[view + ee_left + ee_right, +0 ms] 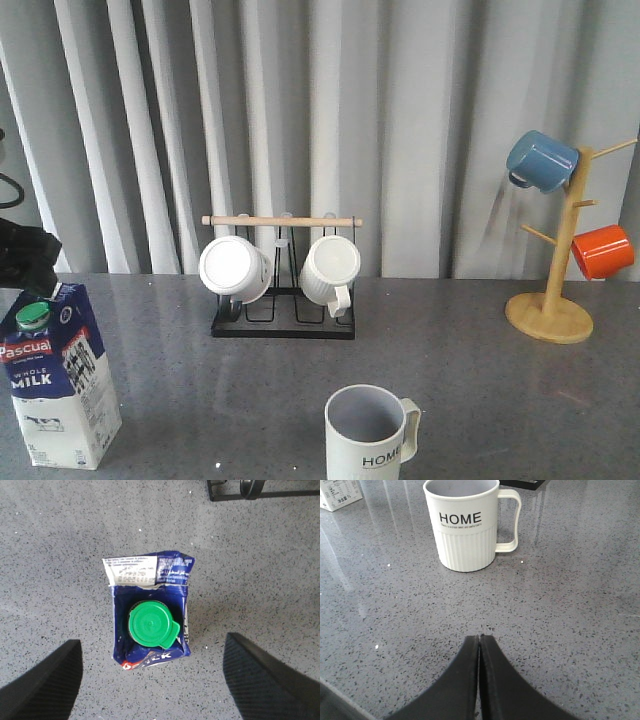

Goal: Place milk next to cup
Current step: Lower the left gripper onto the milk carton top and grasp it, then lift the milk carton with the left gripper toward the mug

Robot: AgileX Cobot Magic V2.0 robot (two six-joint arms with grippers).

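Observation:
The milk (60, 385), a blue-and-white carton with a green cap, stands upright at the table's front left. My left gripper (27, 265) hovers just above it. In the left wrist view the gripper (151, 640) is open wide, its fingers (45, 685) on either side of the carton (150, 595) and above it, touching nothing. The cup (368, 432), a pale ribbed mug marked HOME, stands at the front centre, well right of the milk. My right gripper (479, 639) is shut and empty, low over the table a short way from the cup (465, 530).
A black rack (283, 322) with a wooden bar holds two white mugs at the back centre. A wooden mug tree (555, 260) at the back right carries a blue mug (540, 160) and an orange mug (603, 250). Grey curtains hang behind.

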